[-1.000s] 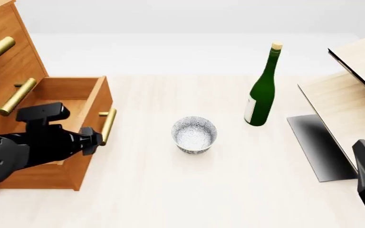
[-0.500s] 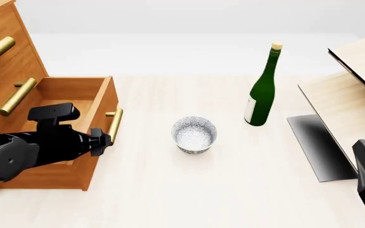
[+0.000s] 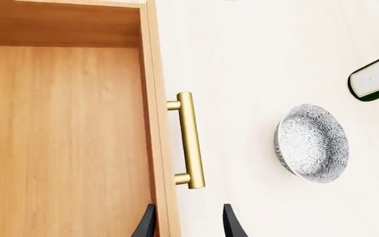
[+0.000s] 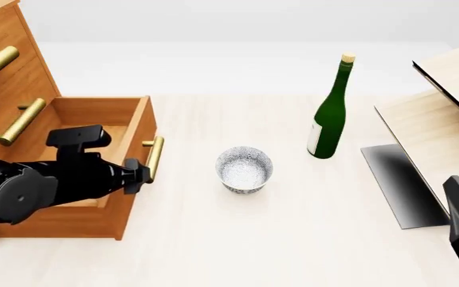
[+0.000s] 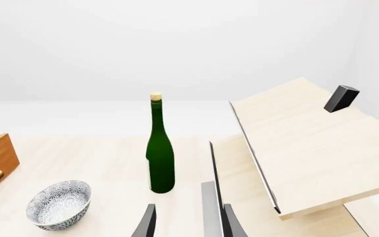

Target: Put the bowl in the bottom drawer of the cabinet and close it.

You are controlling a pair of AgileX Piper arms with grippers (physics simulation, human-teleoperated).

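— One small round white bowl with grey-blue speckling (image 4: 245, 170), upright on the pale wooden desk (image 4: 293, 239), just beside the brass bar handle (image 4: 155, 158) of the orange-brown wooden bottom drawer (image 4: 86, 161). Probably light, stiff, glazed and slick, likely breakable. Best pinched across the rim, one finger inside, one outside.

— And the drawer?

— Pulled out of the large orange-brown wooden cabinet (image 4: 6, 66), nothing visible inside. Roomy enough, by the look of it.

— Fingers?

— Left gripper (image 3: 187, 222) with fingers apart, straddling the drawer's front panel near the handle, holding nothing. Right gripper (image 5: 188, 222) likewise parted and empty, parked low at the right edge.

— Anything in the way?

— Tall green glass bottle with a cork (image 4: 330, 110) near the bowl on its far right; tippy, worth skirting. Pale light-wood structure with a black panel (image 4: 437, 125) well apart to the right. Otherwise only the drawer front to lift over.
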